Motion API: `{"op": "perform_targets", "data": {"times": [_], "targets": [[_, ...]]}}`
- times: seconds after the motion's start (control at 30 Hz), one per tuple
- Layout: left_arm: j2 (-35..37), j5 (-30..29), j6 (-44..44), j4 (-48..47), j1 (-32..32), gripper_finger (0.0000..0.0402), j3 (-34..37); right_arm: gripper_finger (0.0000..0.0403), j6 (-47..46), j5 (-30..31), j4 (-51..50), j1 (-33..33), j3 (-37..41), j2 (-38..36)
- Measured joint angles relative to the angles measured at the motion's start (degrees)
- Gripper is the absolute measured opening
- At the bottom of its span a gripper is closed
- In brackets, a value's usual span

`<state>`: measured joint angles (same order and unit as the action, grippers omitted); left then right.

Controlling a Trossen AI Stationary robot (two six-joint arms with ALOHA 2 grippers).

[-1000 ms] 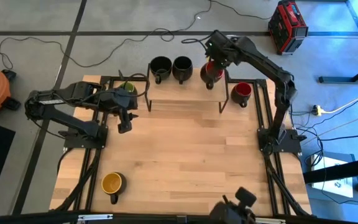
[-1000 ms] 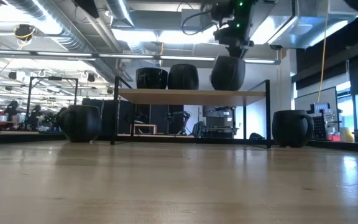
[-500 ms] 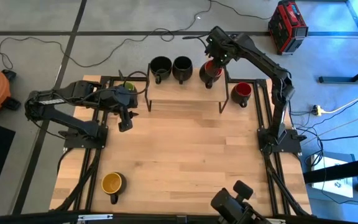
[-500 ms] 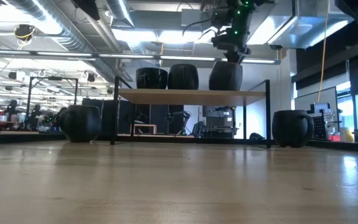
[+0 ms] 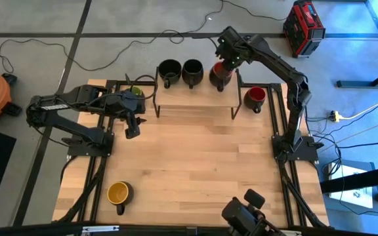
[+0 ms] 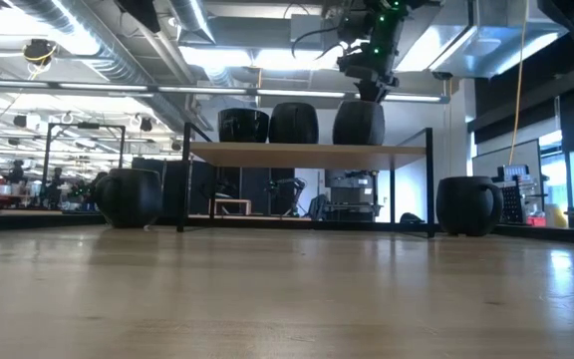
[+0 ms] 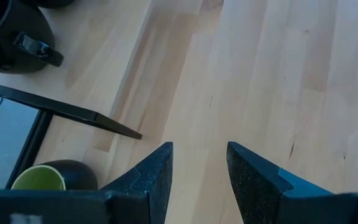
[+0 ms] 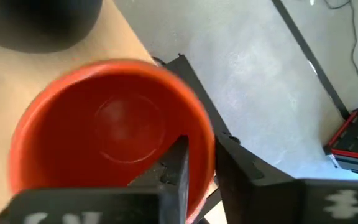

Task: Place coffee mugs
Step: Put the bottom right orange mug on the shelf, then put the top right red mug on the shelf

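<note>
Right gripper (image 5: 224, 63) is opening around the orange-red mug's rim, letting it go on the shelf (image 5: 195, 96) beside two black mugs (image 5: 181, 70); next it's probably backing away. Left gripper (image 5: 132, 131) is idling part-open, empty.

Three mugs (image 5: 190, 72) upright on shelf, orange-red one (image 5: 219, 75) rightmost; dark red (image 5: 254, 98), green (image 5: 134, 92), yellow (image 5: 119, 194) on worktop.

Bright even overhead light, glaring ceiling strips (image 6: 217, 55), blurred wrist close-ups
</note>
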<state>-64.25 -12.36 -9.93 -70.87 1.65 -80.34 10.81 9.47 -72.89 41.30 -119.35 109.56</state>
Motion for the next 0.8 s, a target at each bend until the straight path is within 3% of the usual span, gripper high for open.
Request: {"op": "perform_targets", "data": {"times": [0.3, 0.67, 0.8], "targets": [[-0.02, 0.0, -0.13, 0.0, 0.0, 0.0146, 0.0, 0.0107, 0.0, -0.08, 0.57, 0.0, 0.0, 0.0], [-0.02, -0.01, -0.01, 0.08, 0.0, 0.0146, 0.0, 0.0106, 0.26, -0.17, 1.22, -0.02, 0.02, -2.37], [-0.02, -0.04, 0.14, 0.56, 0.0, 0.0146, 0.0, 0.0105, -1.47, -4.39, 0.6, -0.13, 0.02, -5.61]]}}
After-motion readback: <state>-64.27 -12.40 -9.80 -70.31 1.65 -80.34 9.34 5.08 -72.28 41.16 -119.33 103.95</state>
